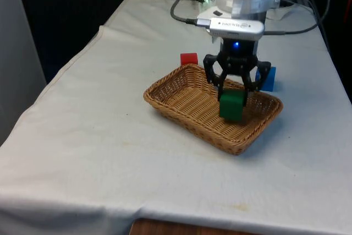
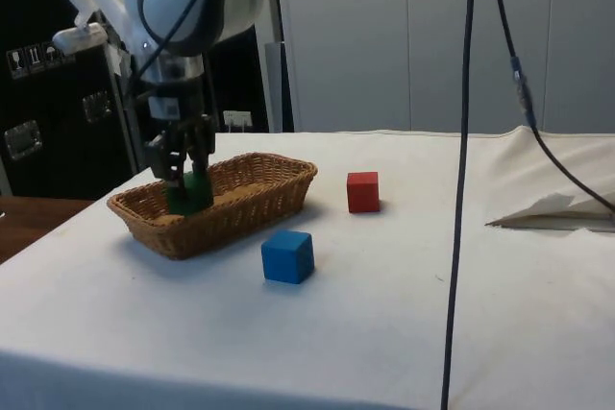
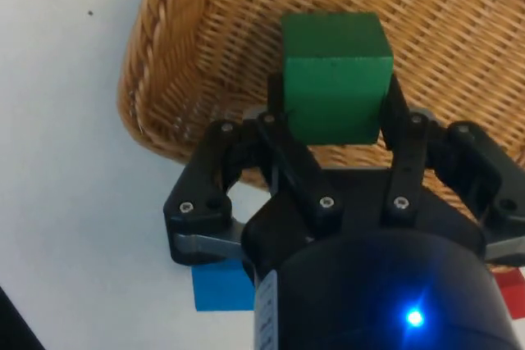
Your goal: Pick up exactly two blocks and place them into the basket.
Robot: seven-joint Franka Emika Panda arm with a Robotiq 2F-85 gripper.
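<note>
Between hand (image 3: pixel 335 112) fingers: green block (image 3: pixel 335 71), over basket (image 1: pixel 181 94).

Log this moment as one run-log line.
phase: placing first block | end effector: shut on green block, over basket | red block, blue block: on cloth outside basket
</note>
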